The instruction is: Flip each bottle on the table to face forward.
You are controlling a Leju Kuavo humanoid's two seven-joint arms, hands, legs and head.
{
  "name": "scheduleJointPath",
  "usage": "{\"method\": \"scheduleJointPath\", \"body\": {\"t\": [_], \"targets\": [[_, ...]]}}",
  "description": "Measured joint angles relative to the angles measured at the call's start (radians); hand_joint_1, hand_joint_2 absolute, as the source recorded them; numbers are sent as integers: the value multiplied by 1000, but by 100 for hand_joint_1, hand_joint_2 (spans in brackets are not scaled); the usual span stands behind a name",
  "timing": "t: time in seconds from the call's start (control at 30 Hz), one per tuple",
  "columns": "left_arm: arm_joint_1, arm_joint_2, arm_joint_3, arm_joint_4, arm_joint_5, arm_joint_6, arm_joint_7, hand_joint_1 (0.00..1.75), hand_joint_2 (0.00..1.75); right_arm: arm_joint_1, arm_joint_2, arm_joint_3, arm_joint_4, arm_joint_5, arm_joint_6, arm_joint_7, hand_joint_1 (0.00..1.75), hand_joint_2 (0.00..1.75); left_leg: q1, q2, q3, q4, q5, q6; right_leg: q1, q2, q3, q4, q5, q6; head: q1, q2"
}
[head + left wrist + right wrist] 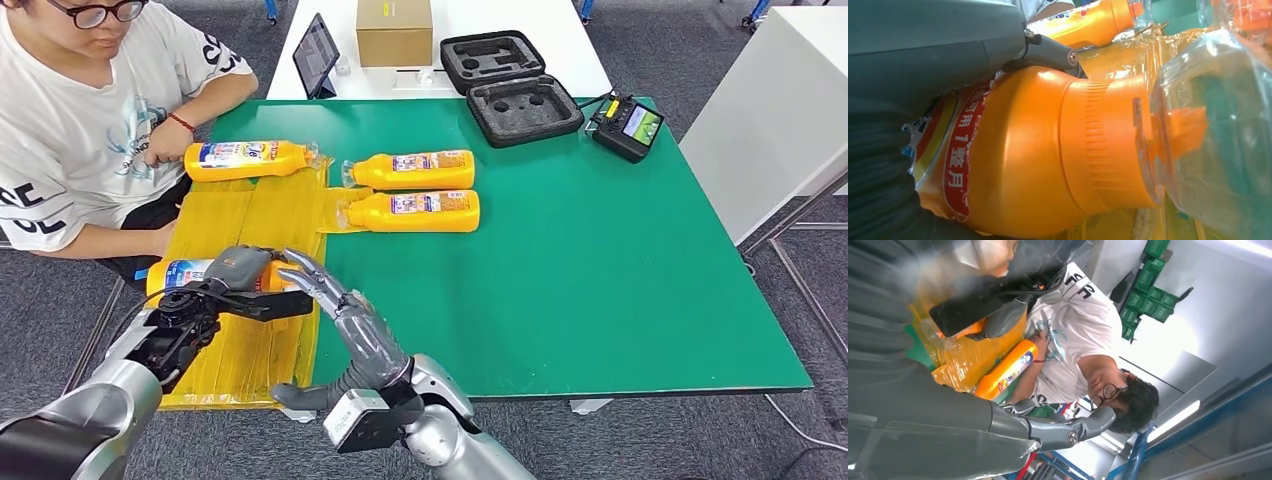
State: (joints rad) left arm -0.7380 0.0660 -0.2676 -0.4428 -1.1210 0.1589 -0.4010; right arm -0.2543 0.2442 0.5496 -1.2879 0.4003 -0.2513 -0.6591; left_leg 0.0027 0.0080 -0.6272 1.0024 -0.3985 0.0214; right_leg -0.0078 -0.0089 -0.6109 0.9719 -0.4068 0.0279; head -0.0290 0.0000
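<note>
Up top, from the head view, the left hand [235,285] grips an orange detergent bottle [185,273] lying on the yellow plastic sheet [250,215] near the green table's [600,260] front-left corner. The right hand [335,310] hovers just beside it, fingers spread, holding nothing. Three more orange bottles lie on their sides toward the far-left part of the table: one [245,160] at the left edge under a seated person's hand [165,140], two [415,170] [420,211] side by side nearer the middle. A foam-lined case [510,85] and a remote controller [628,125] sit at the far edge

Close in, the left wrist view has the held bottle's orange shoulder [1048,150] and clear cap [1213,125] against the grey thumb [923,45]

Lastly, the right wrist view catches the person [1073,340] and one orange bottle [1005,370] on the sheet
</note>
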Motion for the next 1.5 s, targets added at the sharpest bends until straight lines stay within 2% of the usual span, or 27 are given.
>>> {"method": "scheduleJointPath", "body": {"t": [0.17, 0.2, 0.3, 0.33, 0.47, 0.57, 0.8, 0.87, 0.97, 1.03, 1.1, 1.13, 1.2, 1.27, 1.33, 1.43, 1.5], "targets": [[-4, 0, 11, 10, 57, -56, -36, 175, 175, -4, 2, 0, 17, 3, 5, 1, 0, 175, 0, 0, 1, 0, 0, 0, 0, 0, 1, 0, 0, 0, 0, 0], [-5, 0, 17, 11, 74, -69, -48, 161, 175, -4, 3, 0, 20, 4, 5, 1, 0, 175, 0, 0, 1, 0, 0, 0, 0, 0, 1, 0, 0, 0, 0, 0], [-4, 0, 37, 14, 113, -94, -74, 31, 175, -8, 5, 0, 29, 5, 5, 2, 0, 175, 0, 0, 2, 0, 0, 0, 0, 0, 2, 0, 0, 0, 0, 0], [-3, 0, 43, 16, 121, -97, -77, 0, 175, -9, 5, 0, 32, 4, 6, 2, 0, 175, 0, 0, 2, 0, 0, 0, 0, 0, 2, 0, 0, 0, 0, 0], [2, -2, 75, 23, 185, -145, -94, 0, 0, -15, 8, 1, 44, -3, 8, 3, 0, 175, 0, 0, 2, 0, 0, 0, 0, 0, 2, 0, 0, 0, 0, 0], [-2, -5, 118, 24, 280, -263, -122, 0, 0, -20, 10, 2, 54, -7, 8, 4, 0, 175, 0, 0, 4, 0, 0, 0, 0, 0, 4, 0, 0, 0, 0, 0], [-2, -10, 244, 25, 542, -631, -206, 0, 0, -29, 11, 3, 75, -7, 8, 9, 0, 175, 0, -2, 7, 0, 0, 0, -1, -2, 8, 0, -1, 0, 0, 0], [4, -16, 282, 25, 604, -686, -216, 0, 0, -30, 11, 3, 80, -4, 7, 13, 0, 175, 0, -2, 7, 0, 0, 0, -1, -2, 8, 0, -1, 0, 0, 0], [15, -28, 334, 25, 696, -687, -206, 0, 0, -31, 11, 8, 88, 11, 4, 22, 0, 175, 0, -2, 7, 0, 0, 0, -1, -2, 8, 0, -1, 0, 0, 0], [23, -38, 366, 23, 742, -648, -200, 0, 0, -31, 11, 13, 91, 19, 2, 28, 0, 175, 0, -3, 7, 0, 0, 1, -1, -2, 8, 0, -1, 0, 0, 0], [31, -48, 391, 17, 770, -550, -211, 0, 0, -31, 11, 16, 93, 25, -1, 33, 0, 175, 0, -3, 7, 0, 1, 1, -1, -3, 8, 0, -1, 0, 0, 0], [36, -53, 400, 11, 782, -465, -225, 0, 0, -31, 11, 17, 94, 27, -3, 36, 0, 175, 0, -3, 7, 0, 1, 1, -1, -3, 8, 0, -1, 0, 0, 0], [55, -66, 413, -18, 805, -230, -261, 0, 0, -31, 11, 19, 95, 27, -6, 39, 0, 175, 0, -2, 6, 0, 0, 1, -1, -2, 7, 0, 0, 0, 0, 0], [81, -77, 420, -73, 830, 3, -287, 0, 87, -31, 11, 23, 97, 25, -11, 40, 0, 175, 0, 0, 6, 0, 0, 0, 0, -1, 6, 0, 0, 0, 0, 0], [107, -82, 416, -140, 843, 194, -296, 0, 175, -32, 10, 28, 102, 20, -16, 41, 0, 175, 0, 1, 5, 0, 0, 0, 0, 0, 5, 0, 0, 0, 0, 0], [174, -83, 385, -299, 781, 439, -301, 0, 175, -35, 10, 39, 110, 9, -29, 41, 0, 175, 0, 0, 4, 0, 0, 0, 0, 0, 3, 0, 0, 0, 0, 0], [215, -87, 379, -414, 704, 517, -303, 0, 175, -37, 9, 42, 116, 4, -38, 41, 0, 175, 1, 0, 2, 0, 0, 0, 1, -1, 2, 0, -1, 0, 0, 0]]}}
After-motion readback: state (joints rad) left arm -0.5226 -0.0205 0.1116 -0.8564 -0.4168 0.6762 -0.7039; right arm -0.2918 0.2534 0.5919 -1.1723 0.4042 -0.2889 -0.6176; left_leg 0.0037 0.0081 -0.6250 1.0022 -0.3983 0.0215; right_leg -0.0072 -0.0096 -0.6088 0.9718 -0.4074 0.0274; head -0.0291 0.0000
